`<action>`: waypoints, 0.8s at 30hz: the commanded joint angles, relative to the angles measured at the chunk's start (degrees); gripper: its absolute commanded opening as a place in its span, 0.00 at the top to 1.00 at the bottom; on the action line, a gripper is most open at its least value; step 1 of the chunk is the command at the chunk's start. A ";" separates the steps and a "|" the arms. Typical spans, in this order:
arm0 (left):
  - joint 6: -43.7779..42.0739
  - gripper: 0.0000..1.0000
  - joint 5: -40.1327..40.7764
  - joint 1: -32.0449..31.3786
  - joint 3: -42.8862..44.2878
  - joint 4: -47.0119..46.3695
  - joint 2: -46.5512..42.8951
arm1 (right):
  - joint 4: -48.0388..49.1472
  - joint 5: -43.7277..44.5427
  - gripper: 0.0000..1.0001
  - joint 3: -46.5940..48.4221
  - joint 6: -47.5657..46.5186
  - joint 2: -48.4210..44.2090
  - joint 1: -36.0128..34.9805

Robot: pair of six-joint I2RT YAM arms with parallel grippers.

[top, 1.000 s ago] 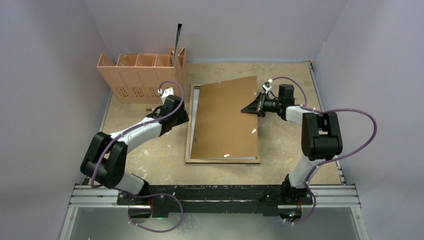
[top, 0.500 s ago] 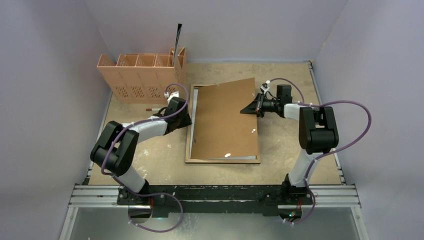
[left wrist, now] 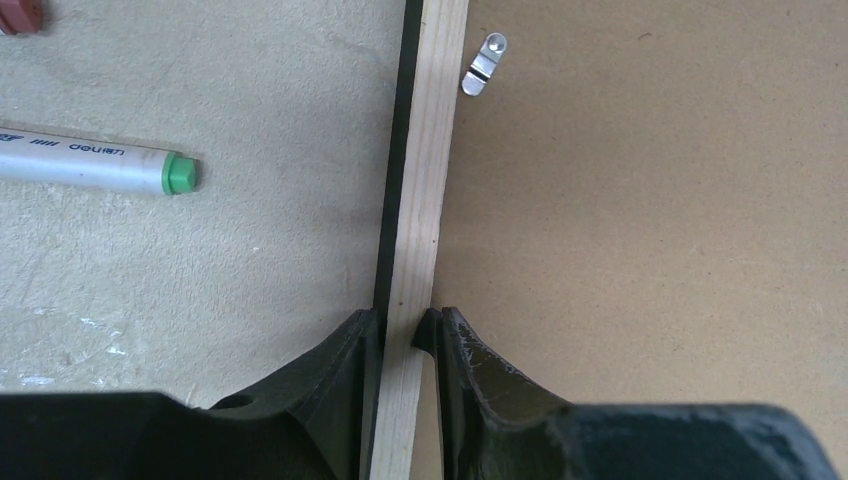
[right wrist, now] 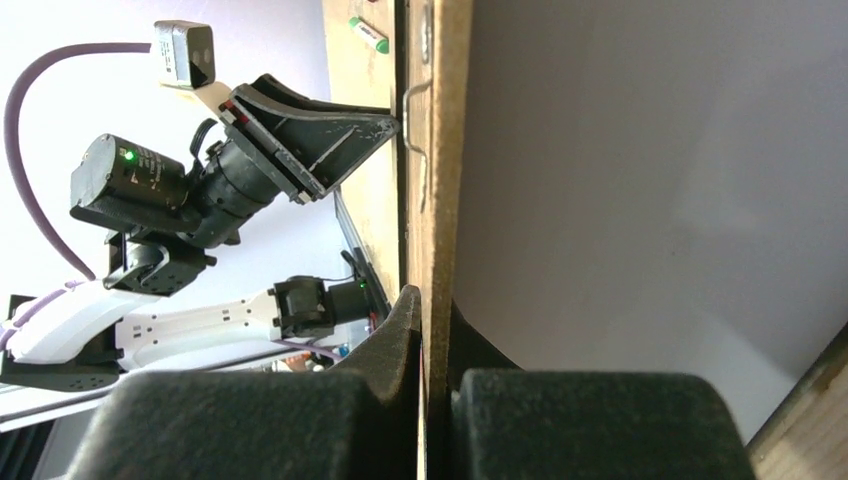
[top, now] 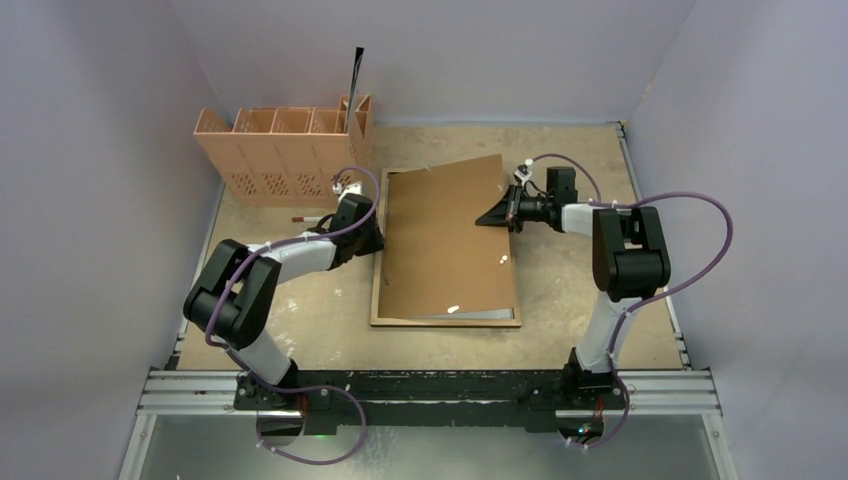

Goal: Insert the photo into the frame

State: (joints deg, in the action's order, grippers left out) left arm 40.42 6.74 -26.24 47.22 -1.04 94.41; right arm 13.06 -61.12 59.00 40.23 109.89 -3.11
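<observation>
The frame (top: 440, 322) lies face down at the centre of the worktop (top: 300, 330), its light wooden back rails uppermost and its long sides running away from the arm bases. A plain brown backing board (top: 445, 240) covers almost the whole opening. The board sits skewed against the frame, and its far right corner reaches past the far rail. Along the near rail we see a narrow grey strip of the interior, but we cannot tell whether it is glass or paper. The photo itself is hidden from every view. A small metal turn-clip (left wrist: 484, 62) rests on the board just beside the left rail. The left pincer (left wrist: 400, 328) straddles this left rail near its middle, with one finger on the outer black edge and the other on the board side. Both tips press against the wood, so the pincer grasps the frame. The right pincer (right wrist: 432, 305) is clenched on the right edge of the backing board, which runs as a thin brown line between its two fingers. On the worktop to the left of the frame lies a white marker with a green cap (left wrist: 95, 165). Farther left, at the far side, stands a terracotta compartment rack (top: 285, 155), and a thin dark strip (top: 356, 75) rises from its right end.
</observation>
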 commanded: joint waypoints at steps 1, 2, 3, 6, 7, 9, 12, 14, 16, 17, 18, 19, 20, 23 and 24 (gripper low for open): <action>-1.31 0.72 -0.98 0.41 -0.42 -1.95 1.04 | 1.06 1.01 0.97 2.11 -2.50 0.67 -1.65; -1.31 0.72 -0.97 0.47 -0.37 -1.91 1.04 | 1.01 1.20 0.96 2.16 -2.55 0.89 -1.83; -1.31 0.72 -0.87 0.48 -0.35 -1.82 1.04 | 1.00 1.45 0.94 2.12 -2.60 0.94 -1.93; -1.31 0.72 -0.21 0.49 -0.31 -1.37 0.58 | 0.66 2.69 0.89 2.10 -2.86 0.60 -2.07; -1.31 0.71 0.27 0.49 -0.32 -1.22 0.37 | 0.25 3.78 0.83 2.04 -3.08 0.07 -2.03; -1.39 0.69 1.05 0.49 -0.27 -0.55 -0.04 | -0.29 5.94 0.74 2.06 -3.45 -1.31 -2.04; -1.38 0.68 1.81 0.57 -0.36 -0.04 -0.70 | -2.21 7.86 0.60 2.89 -4.16 -2.20 -2.16; -1.40 0.67 2.27 0.58 -0.21 0.34 -1.09 | -4.15 9.34 0.54 3.57 -5.23 -2.44 -2.22; -1.40 0.67 2.71 0.58 -0.15 0.66 -1.52 | -5.45 11.01 0.47 3.76 -6.14 -3.48 -2.50; -1.52 0.66 2.89 0.58 -0.12 0.80 -1.79 | -5.76 11.80 0.43 3.68 -6.51 -4.09 -2.70; -1.64 0.65 3.04 0.58 -0.12 0.93 -2.04 | -6.15 12.68 0.39 3.64 -7.01 -4.91 -2.91; -1.74 0.64 3.21 0.58 0.01 0.92 -2.30 | -7.14 13.85 0.36 3.84 -7.51 -5.53 -3.07; -1.82 0.62 3.46 0.58 0.13 0.95 -2.61 | -8.54 15.04 0.34 4.22 -8.35 -6.02 -3.23; -1.75 0.61 3.71 0.58 -0.15 0.93 -3.85 | -12.56 19.46 0.26 5.50 -10.35 -6.97 -3.73; -1.75 0.61 3.72 0.58 -0.13 0.95 -4.22 | -14.01 20.95 0.24 5.72 -10.85 -7.31 -3.95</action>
State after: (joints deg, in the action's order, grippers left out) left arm 39.57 8.71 -26.09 47.22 0.27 93.32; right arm 4.16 -45.95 61.17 33.43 106.54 -6.09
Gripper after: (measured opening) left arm 0.387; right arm 0.724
